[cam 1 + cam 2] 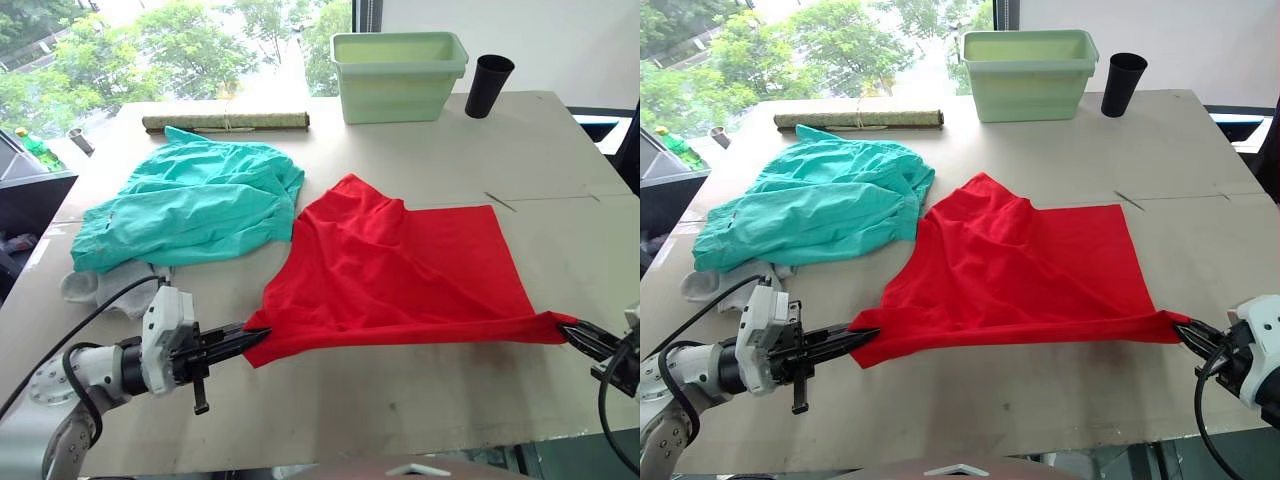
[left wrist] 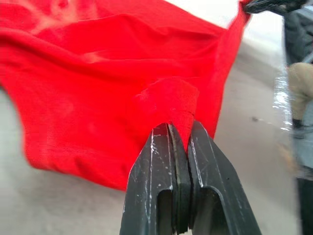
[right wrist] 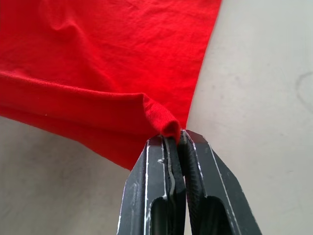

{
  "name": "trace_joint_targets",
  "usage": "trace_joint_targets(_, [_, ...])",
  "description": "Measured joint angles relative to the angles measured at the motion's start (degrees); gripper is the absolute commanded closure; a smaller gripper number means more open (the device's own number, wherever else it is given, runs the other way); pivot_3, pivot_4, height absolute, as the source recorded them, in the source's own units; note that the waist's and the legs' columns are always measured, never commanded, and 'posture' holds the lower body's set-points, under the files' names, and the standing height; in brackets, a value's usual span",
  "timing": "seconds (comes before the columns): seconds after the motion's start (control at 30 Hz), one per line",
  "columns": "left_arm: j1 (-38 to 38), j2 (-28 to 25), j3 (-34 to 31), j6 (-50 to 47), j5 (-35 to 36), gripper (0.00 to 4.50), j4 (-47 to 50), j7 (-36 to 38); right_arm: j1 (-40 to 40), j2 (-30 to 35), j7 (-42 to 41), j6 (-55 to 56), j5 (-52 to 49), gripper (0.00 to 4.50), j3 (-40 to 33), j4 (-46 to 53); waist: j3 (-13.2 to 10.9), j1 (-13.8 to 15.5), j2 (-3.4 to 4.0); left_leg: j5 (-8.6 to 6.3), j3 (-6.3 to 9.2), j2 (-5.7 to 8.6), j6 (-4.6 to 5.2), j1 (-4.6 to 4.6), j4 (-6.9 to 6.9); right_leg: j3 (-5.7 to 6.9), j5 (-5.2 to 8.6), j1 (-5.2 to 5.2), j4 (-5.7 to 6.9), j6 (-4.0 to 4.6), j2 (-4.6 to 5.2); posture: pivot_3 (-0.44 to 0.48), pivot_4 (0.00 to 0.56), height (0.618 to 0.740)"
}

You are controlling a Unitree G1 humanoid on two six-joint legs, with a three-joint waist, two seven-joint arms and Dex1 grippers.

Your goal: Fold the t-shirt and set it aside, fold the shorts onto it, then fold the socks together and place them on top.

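A bright red t-shirt (image 1: 400,265) lies spread across the middle of a pale beige table (image 1: 440,400), stretched taut along its near edge between the robot's two grippers. The left gripper (image 1: 255,337), at about 7 o'clock in the head view, is clenched on the shirt's near left corner; the left wrist view shows its two black fingers (image 2: 151,186) pressed together with a pinch of red cloth between the tips. The right gripper (image 1: 572,331), at about 4 o'clock, grasps the near right corner in the same way, and the right wrist view shows a small fold of red fabric caught between its closed fingers (image 3: 159,188). The near hem runs almost straight between the two grippers, lifted slightly off the table, while the rest of the shirt rests flat behind it.

At about 10 o'clock from the shirt, a crumpled pair of teal shorts (image 1: 195,205) lies on the table, its right edge touching the shirt's far left edge. Light grey socks (image 1: 105,285) peek out from under the near left side of the shorts.

Along the far edge of the table, at 12 o'clock, stands a pale green plastic bin (image 1: 398,72), with a black cup (image 1: 489,86) just beside it at its right. A rolled bamboo mat (image 1: 226,122) lies at about 11 o'clock, beyond the shorts.
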State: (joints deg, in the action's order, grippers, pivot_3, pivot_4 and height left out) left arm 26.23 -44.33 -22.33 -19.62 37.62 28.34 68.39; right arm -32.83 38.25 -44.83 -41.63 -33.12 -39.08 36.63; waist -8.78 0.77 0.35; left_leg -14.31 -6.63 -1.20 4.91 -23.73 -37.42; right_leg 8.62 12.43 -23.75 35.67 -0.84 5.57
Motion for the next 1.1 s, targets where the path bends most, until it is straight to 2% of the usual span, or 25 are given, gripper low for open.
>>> trace_joint_targets(0.1, [12.33,-0.59,-0.10,0.42,-0.07,4.50,1.26,6.46,-6.09,0.76,-6.24,1.24,-1.83,4.42,-0.36,-0.33,0.17,0.01,-0.33,-0.18,-0.01,-0.02,-0.23,0.03,0.03,0.00,0.29,0.01,-0.02,0.07,-0.05,0.000,0.150,0.727])
trace_joint_targets(0.23, [9.63,-2.20,-2.20,-1.30,3.96,4.50,2.52,7.36,-1.65,2.24,-8.24,0.64,-9.26,4.42,-3.11,0.20,0.02,0.43,-0.13,-0.35,0.13,-0.04,0.03,0.00,-0.08,-0.01,0.31,0.05,-0.01,0.08,0.00,0.000,0.150,0.727])
trace_joint_targets(0.27, [-3.88,-3.76,-0.08,-5.19,6.89,4.50,-1.21,5.28,5.24,6.42,-8.54,-1.37,-13.11,4.42,-2.35,-1.30,-0.12,0.78,0.14,-0.35,0.16,-0.01,0.04,0.09,-0.08,-0.01,0.31,0.20,-0.02,0.07,0.01,0.000,0.150,0.727])
trace_joint_targets(0.33, [-21.18,-4.00,3.28,-7.08,6.73,4.50,-6.77,2.21,16.97,10.94,-7.08,-1.27,-12.40,4.42,1.51,-4.66,-0.55,0.84,0.18,-0.34,0.22,-0.01,0.04,-0.13,-0.14,0.09,0.31,0.07,-0.10,0.07,-0.03,0.000,0.150,0.727])
trace_joint_targets(0.43, [-45.56,-2.63,12.21,-6.33,0.67,4.50,-18.53,0.58,38.83,14.16,-1.93,0.83,-5.11,4.42,12.95,-14.89,-0.68,0.79,0.03,-0.24,0.19,0.09,0.09,-0.06,-0.25,0.30,0.24,0.14,-0.23,0.00,-0.01,0.000,0.150,0.727])
trace_joint_targets(0.47, [-52.53,-1.05,14.89,-5.26,-1.75,4.50,-23.97,0.60,45.98,14.25,-0.67,1.72,-2.42,4.42,17.08,-19.44,-0.71,0.72,0.02,0.33,0.16,0.17,0.40,-0.04,-0.29,0.30,-0.03,0.13,-0.14,-0.32,0.00,0.000,0.150,0.727])
trace_joint_targets(0.53, [-64.69,1.91,19.05,-1.07,-7.21,4.50,-35.16,0.62,59.29,14.22,0.98,4.64,3.23,4.42,24.63,-27.31,-0.73,0.24,-0.19,0.84,0.16,0.42,0.71,-0.12,-0.64,-0.02,-0.73,0.10,0.19,-0.36,0.00,0.000,0.150,0.727])
trace_joint_targets(0.6, [-76.04,5.58,20.69,5.30,-12.60,4.50,-48.27,-1.87,72.30,13.33,2.28,9.72,9.54,4.42,30.37,-36.85,-0.76,0.02,-0.30,0.67,0.10,0.57,0.75,-0.20,-0.56,-0.19,-0.80,-0.02,0.15,-0.29,-0.04,0.000,0.150,0.727])
trace_joint_targets(0.7, [-85.68,7.82,20.39,12.01,-15.99,4.50,-57.49,-5.79,83.07,12.47,4.78,16.67,15.37,4.42,33.21,-44.79,-0.66,-0.03,-0.71,0.65,0.04,0.78,0.69,-0.21,0.23,-0.11,-0.93,-0.24,-0.06,-0.14,0.01,0.000,0.150,0.727])
trace_joint_targets(0.77, [-92.78,8.70,16.45,15.22,-16.06,4.50,-64.41,-10.26,91.80,11.39,7.72,22.13,18.89,4.42,33.69,-51.96,-0.69,-0.13,-0.74,0.56,0.05,0.80,0.55,-0.32,0.55,0.23,-0.88,-0.31,-0.32,-0.21,-0.12,0.000,0.150,0.727])
trace_joint_targets(0.87, [-96.54,7.33,12.49,18.79,-15.56,4.50,-66.53,-11.54,96.06,11.43,8.51,27.04,19.85,4.42,32.30,-53.78,-0.68,-0.19,-0.74,0.54,0.03,0.80,0.51,-0.04,0.88,0.43,-0.74,-0.09,-0.36,-0.38,-0.10,0.000,0.150,0.727])
trace_joint_targets(0.97, [-96.37,4.93,9.20,17.58,-14.60,4.50,-66.18,-11.95,95.80,12.37,7.94,27.89,19.07,4.42,29.49,-53.13,-0.69,-0.16,-0.73,0.55,0.07,0.79,0.47,-0.07,0.88,0.45,-0.65,0.03,-0.40,-0.45,-0.09,0.000,0.150,0.727])
trace_joint_targets(1.07, [-91.89,2.21,7.63,13.58,-12.42,4.50,-60.70,-11.66,90.33,13.31,7.52,27.11,17.61,4.42,26.70,-48.47,-0.69,-0.21,-0.72,0.56,0.10,0.74,0.45,-0.03,0.33,0.27,-0.50,0.23,-0.38,-0.70,0.21,0.000,0.150,0.727])
trace_joint_targets(1.1, [-87.50,0.35,6.44,8.82,-9.55,4.50,-54.64,-11.52,85.26,13.81,7.03,25.53,16.35,4.42,24.45,-44.98,-0.68,-0.33,-0.75,0.55,0.10,0.73,0.46,-0.04,0.17,0.24,-0.50,0.25,-0.26,-0.72,0.28,0.000,0.150,0.727])
